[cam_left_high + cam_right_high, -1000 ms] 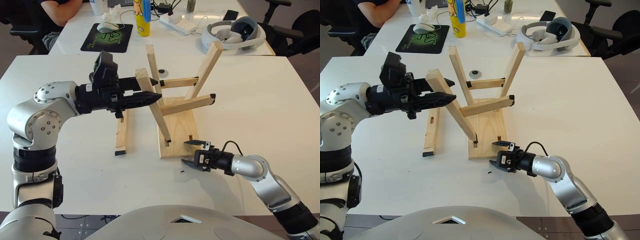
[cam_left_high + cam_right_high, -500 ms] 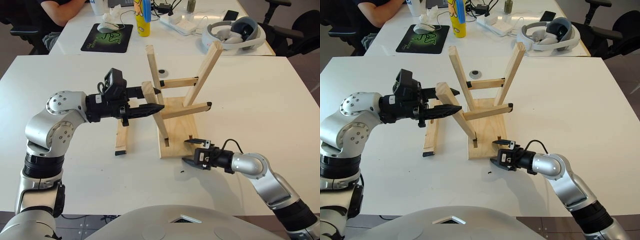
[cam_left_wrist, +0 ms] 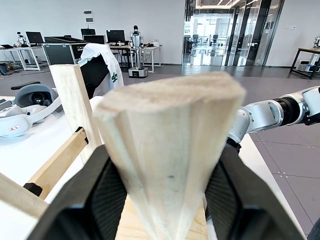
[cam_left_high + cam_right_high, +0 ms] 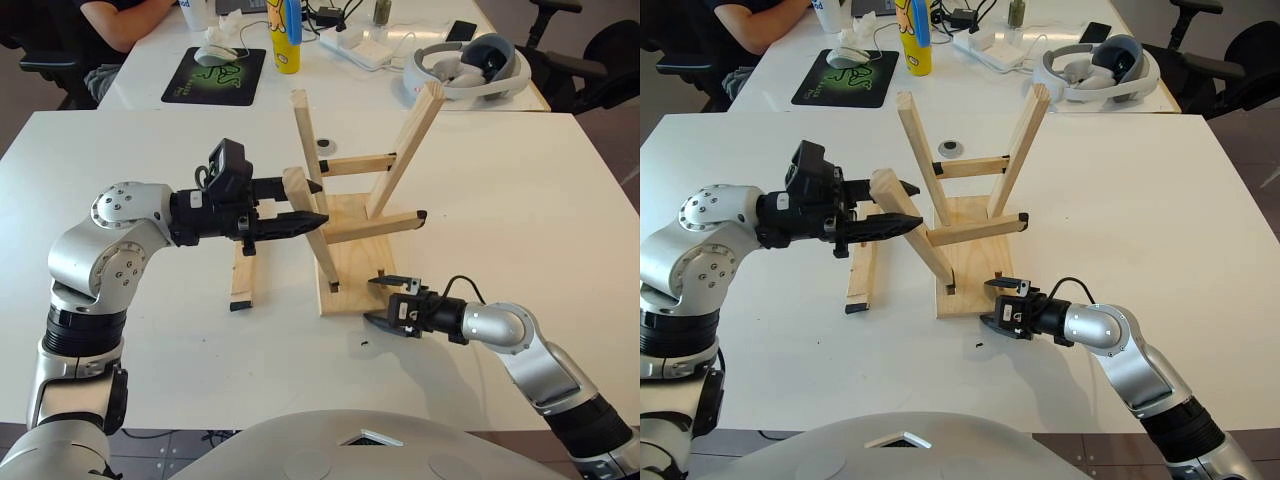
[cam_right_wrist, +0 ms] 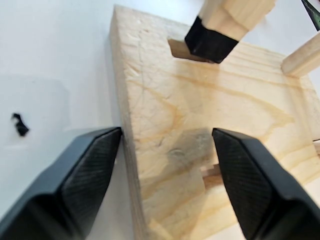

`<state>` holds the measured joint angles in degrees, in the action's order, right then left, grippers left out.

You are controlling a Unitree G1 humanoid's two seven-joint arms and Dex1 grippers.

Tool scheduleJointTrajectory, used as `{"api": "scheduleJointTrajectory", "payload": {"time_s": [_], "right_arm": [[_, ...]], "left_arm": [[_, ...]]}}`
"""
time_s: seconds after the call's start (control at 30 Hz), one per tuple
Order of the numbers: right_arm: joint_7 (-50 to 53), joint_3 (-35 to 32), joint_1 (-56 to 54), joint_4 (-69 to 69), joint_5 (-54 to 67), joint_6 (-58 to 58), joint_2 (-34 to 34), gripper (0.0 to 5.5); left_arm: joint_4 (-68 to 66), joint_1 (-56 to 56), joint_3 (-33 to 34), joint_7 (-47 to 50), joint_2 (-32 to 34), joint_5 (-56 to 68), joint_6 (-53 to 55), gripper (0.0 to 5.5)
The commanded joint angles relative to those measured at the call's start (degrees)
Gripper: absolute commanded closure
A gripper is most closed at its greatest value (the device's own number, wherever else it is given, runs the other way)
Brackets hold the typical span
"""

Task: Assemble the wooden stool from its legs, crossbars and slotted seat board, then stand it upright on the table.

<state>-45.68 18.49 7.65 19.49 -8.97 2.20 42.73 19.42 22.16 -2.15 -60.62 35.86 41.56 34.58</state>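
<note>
Wooden stool [image 4: 370, 225]: pale, half-built, legs [image 4: 408, 145] slanting from seat board [image 4: 355, 262]. My left tool [image 4: 315, 203] clamps one leg [image 4: 326, 258]; right tool [image 4: 375, 300] wide astride board's edge. Spare leg [image 4: 243, 270] alongside.

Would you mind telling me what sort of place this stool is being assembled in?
Probably an open-plan office or robotics lab: the neighbouring desk holds a mouse pad and a headset, and monitors stand farther back.
</note>
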Motion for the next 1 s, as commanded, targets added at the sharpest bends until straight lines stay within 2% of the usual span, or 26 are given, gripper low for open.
{"api": "scheduleJointTrajectory", "payload": {"time_s": [0.03, 0.63, 1.0], "right_arm": [[0.2, 0.4, 0.0, -2.1, -1.8, 2.4, -0.1, 2.13], [0.7, 0.5, -0.1, -1.7, -2.1, 5.3, -1.0, 2.13], [0.8, 0.7, -0.1, -1.8, -2.4, 5.8, -1.0, 2.13]], "left_arm": [[-0.3, -0.8, -0.9, -0.3, 1.0, -0.8, 1.1, 3.43], [-1.2, 1.9, 1.4, 0.5, 0.9, 0.8, 2.7, 3.43], [-0.5, 1.2, -0.6, -0.7, 1.2, -1.2, 1.8, 3.43]]}}
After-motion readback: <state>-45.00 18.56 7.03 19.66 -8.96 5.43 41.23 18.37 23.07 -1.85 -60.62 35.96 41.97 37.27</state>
